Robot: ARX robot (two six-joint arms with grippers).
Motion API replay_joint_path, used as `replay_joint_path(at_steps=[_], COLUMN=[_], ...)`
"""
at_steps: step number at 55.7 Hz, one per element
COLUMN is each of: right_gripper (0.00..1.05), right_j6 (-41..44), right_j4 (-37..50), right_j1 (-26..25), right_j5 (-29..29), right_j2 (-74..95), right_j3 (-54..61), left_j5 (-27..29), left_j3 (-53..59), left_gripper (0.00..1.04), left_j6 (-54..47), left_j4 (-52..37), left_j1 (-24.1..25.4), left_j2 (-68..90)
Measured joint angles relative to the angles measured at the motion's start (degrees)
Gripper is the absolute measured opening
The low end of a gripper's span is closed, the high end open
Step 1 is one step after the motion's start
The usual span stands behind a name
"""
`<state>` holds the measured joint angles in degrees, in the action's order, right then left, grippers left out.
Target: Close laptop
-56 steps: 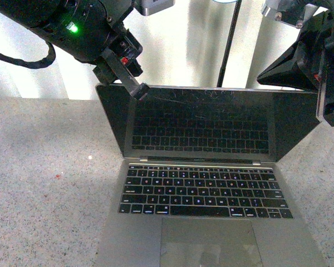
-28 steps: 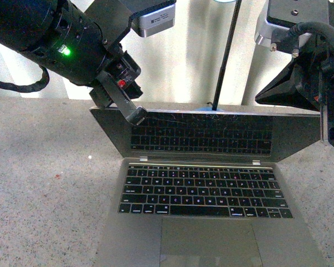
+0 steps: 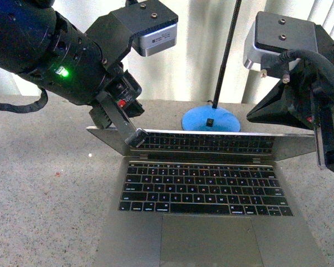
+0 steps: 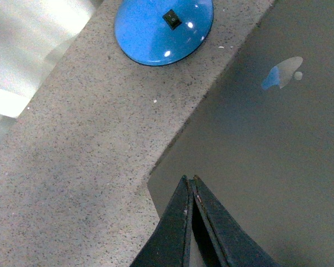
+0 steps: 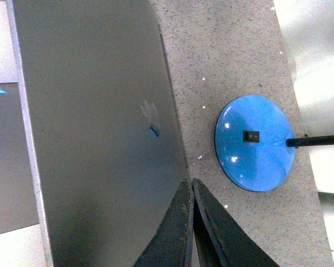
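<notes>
The laptop [image 3: 206,196] sits on the speckled grey counter [image 3: 39,194], directly in front of the robot, with its keyboard facing up. Its lid [image 3: 211,142] is tilted steeply forward over the keys and is partway down. Only a thin strip of screen shows, reflecting the key rows.

The left gripper [image 3: 134,137] has its fingers pressed together on nothing, with the tip on the lid's top edge near the left corner. The right gripper [image 3: 330,161] is likewise pinched together and empty, at the lid's right end.

Half a second ago the lid stood higher and hid the blue lamp base [image 3: 210,119]. The base is now mostly visible behind the lid, and both arms sit lower.

The wrist views show the lid's grey back with the logo [image 4: 282,75]. The lid's right corner is hidden behind the right gripper, so contact there cannot be confirmed. The laptop's front edge is cut off by the frame.
</notes>
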<state>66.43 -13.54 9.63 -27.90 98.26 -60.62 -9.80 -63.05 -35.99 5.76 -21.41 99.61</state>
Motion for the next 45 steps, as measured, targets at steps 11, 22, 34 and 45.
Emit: replay_joint_path(at_steps=[11, 22, 34, 45], right_gripper=[0.03, 0.03, 0.03, 0.03], right_j6=[0.46, 0.94, 1.36, 1.92], right_j4=[0.17, 0.09, 0.09, 0.24], right_j1=[0.04, 0.04, 0.07, 0.00], right_j5=[0.11, 0.13, 0.04, 0.02], right_j2=[0.00, 0.00, 0.00, 0.00], right_j3=[1.38, 2.38, 3.93, 4.68], left_j5=[-0.17, -0.07, 0.66, 0.42], left_j3=[1.36, 1.99, 2.29, 3.63], left_gripper=[0.04, 0.04, 0.04, 0.04], left_j6=[-0.02, 0.00, 0.02, 0.11], left_j4=[-0.17, -0.68, -1.25, -2.03], left_j1=[-0.52, -0.83, -1.11, -1.22], left_j2=[-0.02, -0.02, -0.02, 0.11])
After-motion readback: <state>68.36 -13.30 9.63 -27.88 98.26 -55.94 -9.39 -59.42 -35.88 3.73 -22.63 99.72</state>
